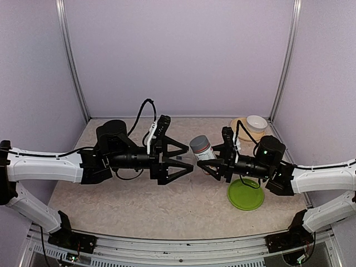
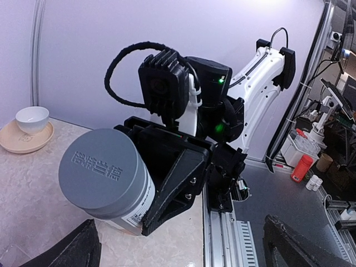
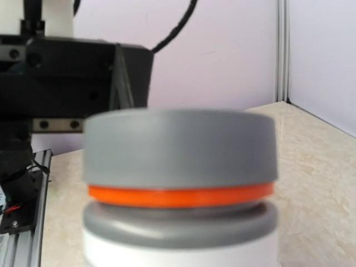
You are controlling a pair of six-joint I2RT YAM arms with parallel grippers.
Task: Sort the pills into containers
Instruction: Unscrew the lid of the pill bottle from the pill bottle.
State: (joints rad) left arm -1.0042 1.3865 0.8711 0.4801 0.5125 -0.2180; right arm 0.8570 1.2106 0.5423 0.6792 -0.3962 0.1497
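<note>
nearest the arm bases, toward the right of the table (image 1: 139, 206), lies the green plate (image 1: 246, 197). it is bare, with no pills on it.

at mid-table the two arms meet tip to tip. the right gripper (image 1: 209, 161) is clamped on the body of a pill bottle (image 1: 204, 154). the bottle is held off the table and tipped so that its grey cap (image 1: 199, 144) faces the left arm. the left wrist view looks straight onto the embossed cap top. the right wrist view shows the cap seated, with an orange ring (image 3: 181, 194) beneath it.

the left gripper (image 1: 186, 160) stands spread wide and holds nothing, its fingers just short of the cap and apart from it. a faint clear shape on the table under that open gap may be the pill box (image 1: 191, 161). it is too indistinct to confirm, and its compartments cannot be read.

farthest off, near the right rear corner, a white bowl (image 1: 256, 122) sits on a tan saucer (image 1: 239, 132). whether the bowl holds anything cannot be told.

progress, as judged: early. no loose pills show anywhere and the bottle is closed, so the pills are presumably inside it. nothing is seen sorted. the whole of the work remains:
- taking the cap off, likely with the left gripper closing on it while the right holds the body
- tipping the pills out
- placing them by kind in the compartments
</note>
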